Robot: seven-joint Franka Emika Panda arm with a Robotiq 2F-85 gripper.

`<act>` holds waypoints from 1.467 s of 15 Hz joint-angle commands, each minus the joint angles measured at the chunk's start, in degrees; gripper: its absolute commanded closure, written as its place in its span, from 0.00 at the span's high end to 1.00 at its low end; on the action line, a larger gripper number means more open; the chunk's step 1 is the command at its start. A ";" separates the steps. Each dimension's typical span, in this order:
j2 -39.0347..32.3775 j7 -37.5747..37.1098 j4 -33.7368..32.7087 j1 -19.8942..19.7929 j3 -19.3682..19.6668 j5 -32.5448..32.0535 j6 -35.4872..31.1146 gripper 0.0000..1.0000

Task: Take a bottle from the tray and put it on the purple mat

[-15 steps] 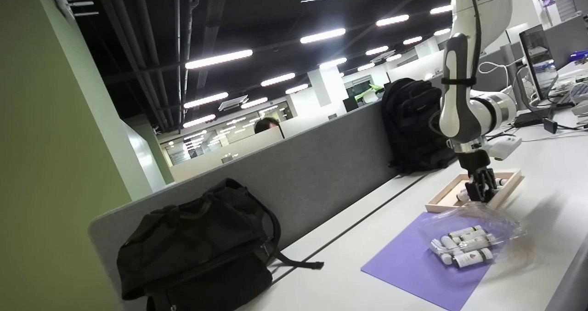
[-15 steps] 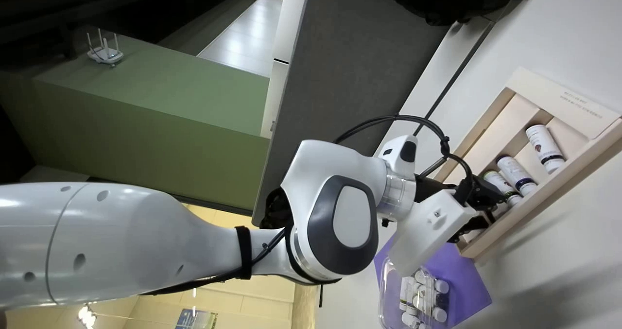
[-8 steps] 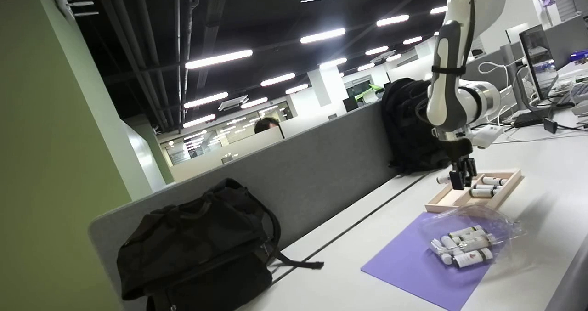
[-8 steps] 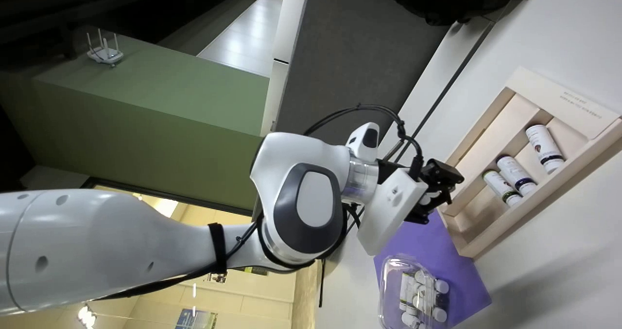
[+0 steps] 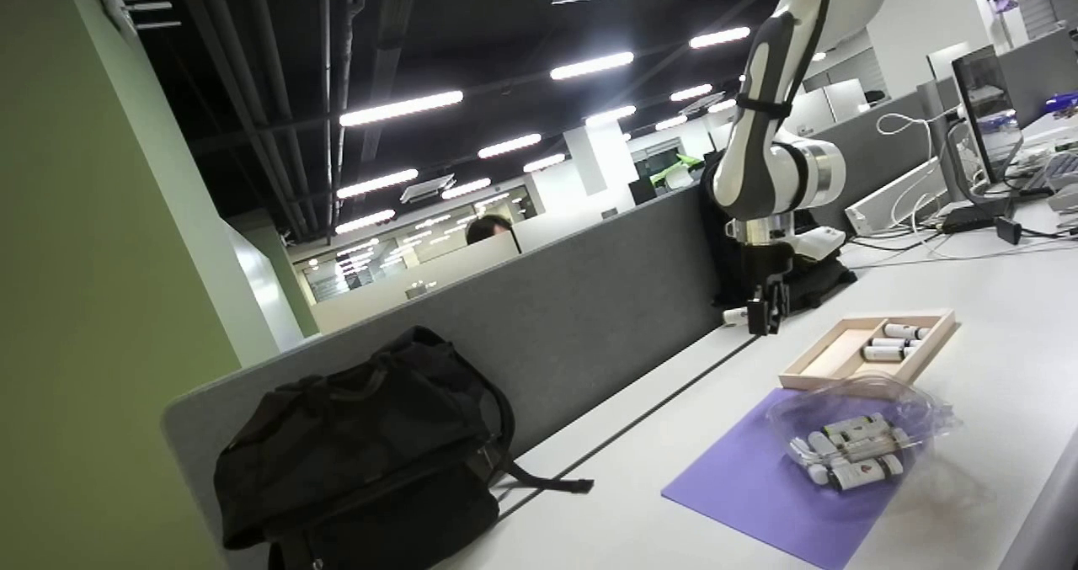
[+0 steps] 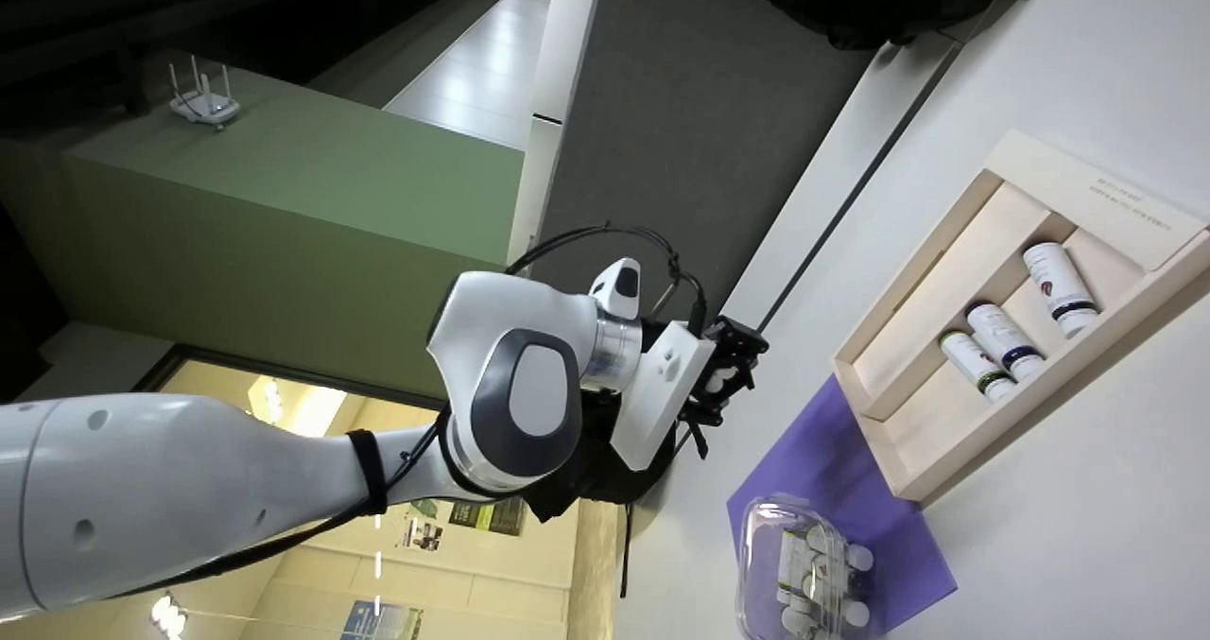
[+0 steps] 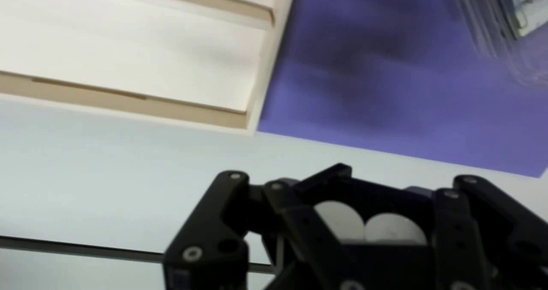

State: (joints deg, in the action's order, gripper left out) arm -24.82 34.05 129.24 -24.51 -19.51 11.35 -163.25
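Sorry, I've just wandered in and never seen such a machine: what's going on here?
A robot arm has its gripper closed on at least one white bottle; two pale round ends show in its grip in the wrist view, so perhaps it holds two. It hangs over the table, beside the wooden tray and off the purple mat, where the bottle is meant to go. Three bottles lie in the tray. More bottles sit in a clear container, at least partly on the mat.

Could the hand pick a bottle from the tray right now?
Probably not: the bottles in the tray lie uncovered, but the hand seems closed on two white-ended bottles it would need to release first.
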 commanded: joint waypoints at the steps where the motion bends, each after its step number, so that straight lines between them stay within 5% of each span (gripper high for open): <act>1: -4.61 4.25 -3.45 -0.38 -3.38 4.22 -1.43 0.00; 9: -15.07 -7.53 -5.98 4.91 0.34 0.69 -11.13 0.00; 16: -18.99 -15.51 -8.32 6.29 1.58 -4.45 -11.99 0.00; 17: -19.26 -16.03 -8.66 6.24 1.68 -4.83 -11.38 0.26; 22: -19.34 -17.04 -10.91 4.97 1.19 -4.54 -4.83 0.50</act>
State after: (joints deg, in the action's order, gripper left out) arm -43.99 19.85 120.82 -18.85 -18.26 7.54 -172.77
